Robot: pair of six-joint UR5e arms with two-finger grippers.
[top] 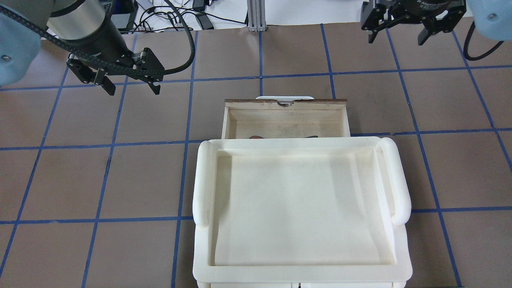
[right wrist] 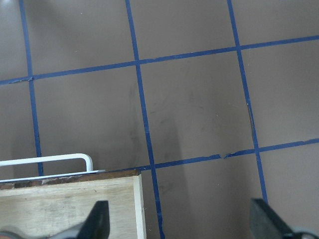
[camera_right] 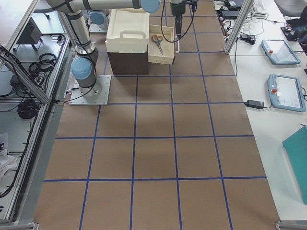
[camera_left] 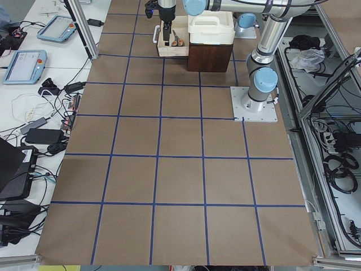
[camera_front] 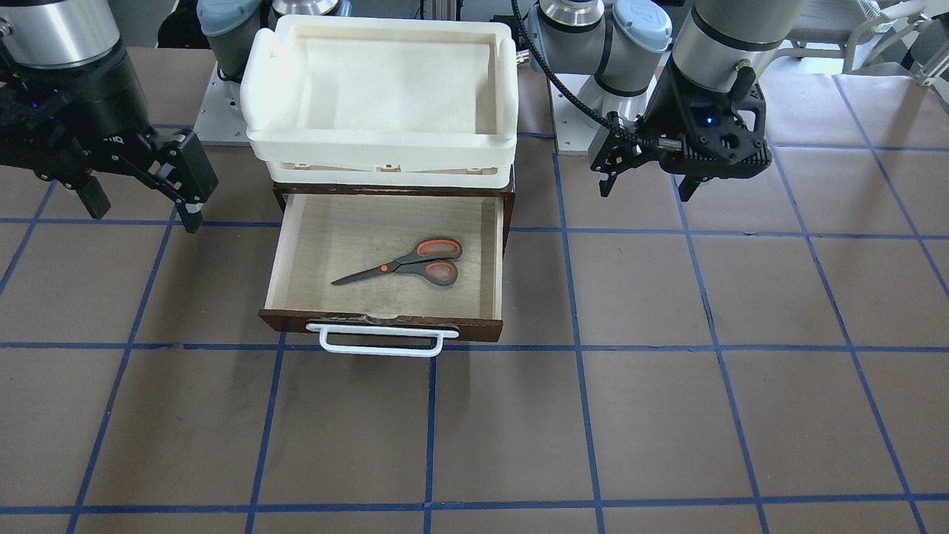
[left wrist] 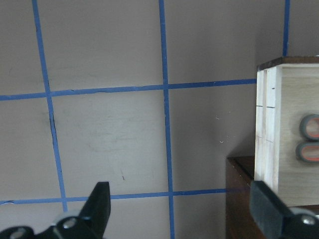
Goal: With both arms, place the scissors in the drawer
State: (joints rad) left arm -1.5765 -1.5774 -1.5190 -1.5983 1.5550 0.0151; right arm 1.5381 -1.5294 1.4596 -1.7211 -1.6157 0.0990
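Note:
The scissors [camera_front: 404, 268] lie flat on the pale floor of the open drawer [camera_front: 279, 259], orange-and-grey handles to the view's right and blades pointing left. In the overhead view the drawer [top: 286, 109] sticks out past the tray, which hides nearly all of the scissors. My left gripper [camera_front: 646, 185] is open and empty, above the table beside the drawer; its wrist view shows the scissor handles [left wrist: 310, 139]. My right gripper [camera_front: 143, 208] is open and empty on the drawer's other side. Its wrist view shows the drawer's corner [right wrist: 70, 204] and white handle [right wrist: 50, 162].
A cream-white plastic tray [camera_front: 382, 137] sits on top of the dark-brown cabinet above the drawer. The brown table has a blue tape grid. Tablets and cables lie on the side bench [camera_left: 34, 62] beyond the table.

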